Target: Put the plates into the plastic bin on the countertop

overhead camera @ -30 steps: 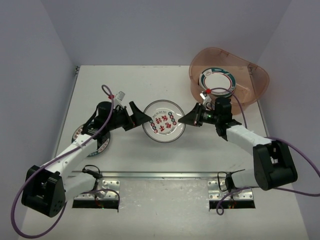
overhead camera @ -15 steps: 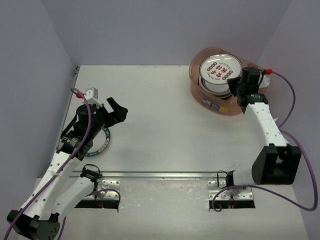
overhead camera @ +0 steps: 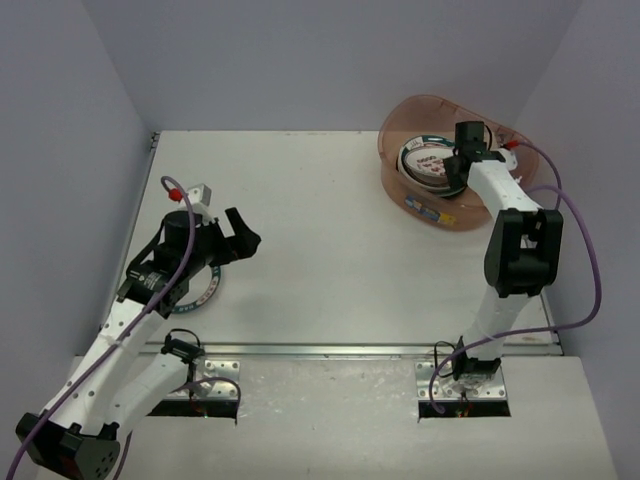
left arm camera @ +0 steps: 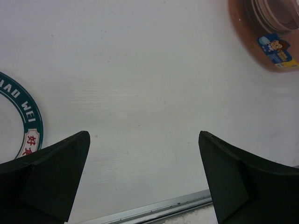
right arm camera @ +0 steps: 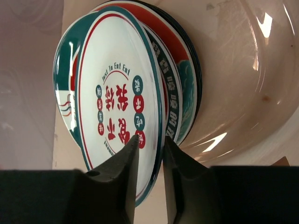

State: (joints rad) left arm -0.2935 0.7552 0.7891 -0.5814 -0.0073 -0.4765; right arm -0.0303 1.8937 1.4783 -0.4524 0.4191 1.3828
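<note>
The plates (right arm camera: 182, 79) lie stacked and tilted inside the plastic bin (overhead camera: 425, 108), a translucent pinkish-brown oval tub with tall glossy walls at the far right of the flat white countertop (overhead camera: 320, 220). On top is the red-lettered plate (right arm camera: 117, 107), round, glazed white with a teal and red rim. It carries red Chinese characters, teal and red dots, and an arc of small script that looks like "Just To Eat Eat".

The right gripper (right arm camera: 149, 154) reaches into the bin with its fingers set narrowly on either side of that plate's rim. Whether they pinch it cannot be told. Half a second ago this plate was held flat, face up, above the bin; now it sits lower, leaning on the stack.

The left gripper (left arm camera: 145, 172) hovers with jaws spread wide and empty over the near left of the table, hardly moved. Beside it lies a teal-rimmed plate (left arm camera: 11, 126) lettered "HAO WEI". The bin's small label (left arm camera: 278, 49) shows a cartoon figure.
</note>
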